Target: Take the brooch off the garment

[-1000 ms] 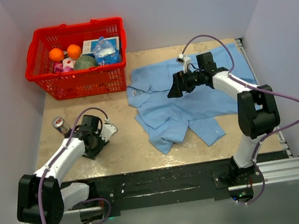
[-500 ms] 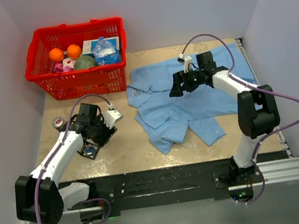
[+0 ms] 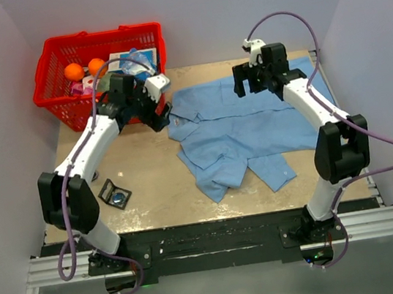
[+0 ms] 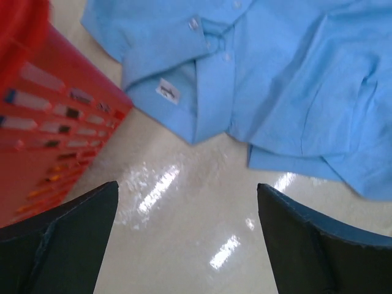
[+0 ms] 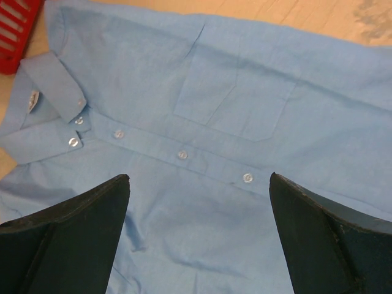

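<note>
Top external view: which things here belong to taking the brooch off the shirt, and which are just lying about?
Job: light blue shirt; small silvery brooch, still on its collar; left gripper and right gripper, both open and empty.
Lying about: red basket holding oranges and other goods.

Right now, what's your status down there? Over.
Both open, empty: left gripper beside the basket, right gripper over the shirt. Brooch still on the shirt's collar. Nothing blocking.
</note>
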